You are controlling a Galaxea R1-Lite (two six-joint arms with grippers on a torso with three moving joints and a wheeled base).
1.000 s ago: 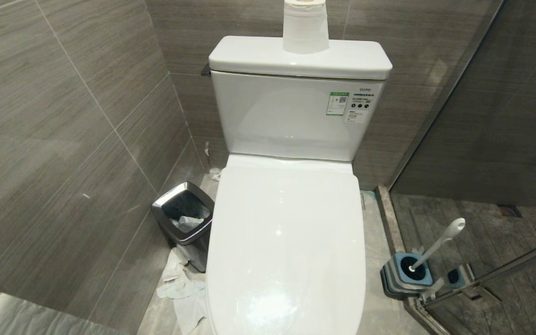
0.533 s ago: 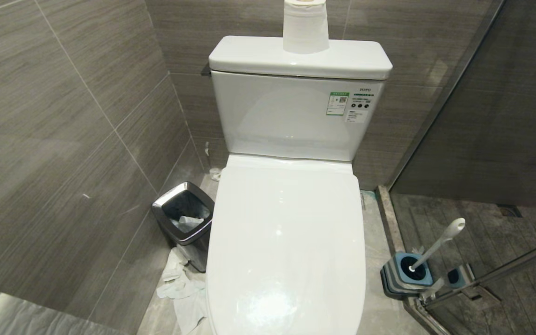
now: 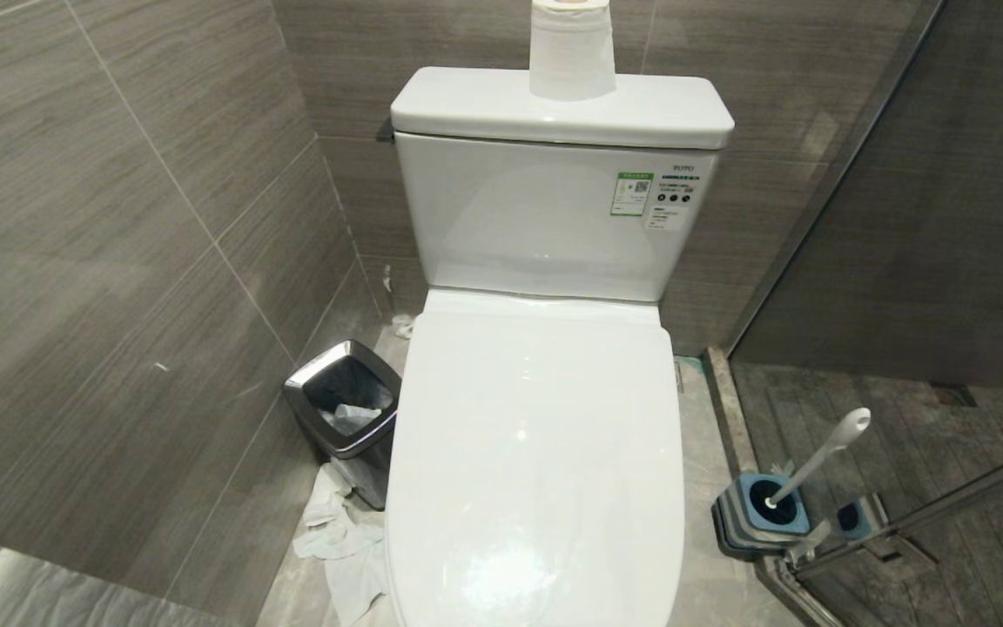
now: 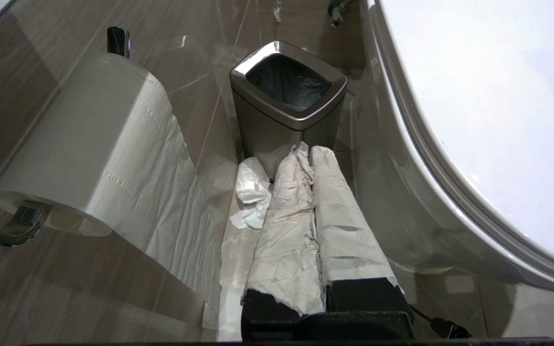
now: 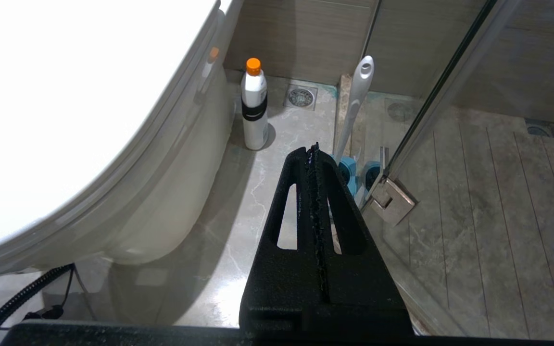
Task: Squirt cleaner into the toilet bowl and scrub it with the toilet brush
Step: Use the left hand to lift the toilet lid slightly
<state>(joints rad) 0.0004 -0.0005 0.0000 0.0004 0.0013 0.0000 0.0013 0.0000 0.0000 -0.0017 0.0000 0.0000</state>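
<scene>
The toilet's white lid (image 3: 536,453) lies closed, so the inside of the toilet bowl is hidden; only its outer wall (image 5: 161,202) shows. No cleaner liquid is in view. A white bottle with an orange cap (image 5: 254,110) stands on the floor beside the toilet. On the right, the toilet brush (image 3: 819,457) leans in its blue-and-grey holder (image 3: 758,514). My left gripper (image 4: 308,149), fingers wrapped in tissue, is shut and empty, low beside the toilet's left flank. My right gripper (image 5: 313,149) is shut and empty, low on the right, short of the brush handle (image 5: 356,101).
A steel bin (image 3: 345,418) with a black liner stands left of the toilet, crumpled tissue (image 3: 336,531) on the floor before it. A paper roll (image 3: 571,48) sits on the tank, another (image 4: 89,144) hangs on the left wall. The glass shower door (image 3: 902,218) and its hinge (image 5: 392,199) close off the right.
</scene>
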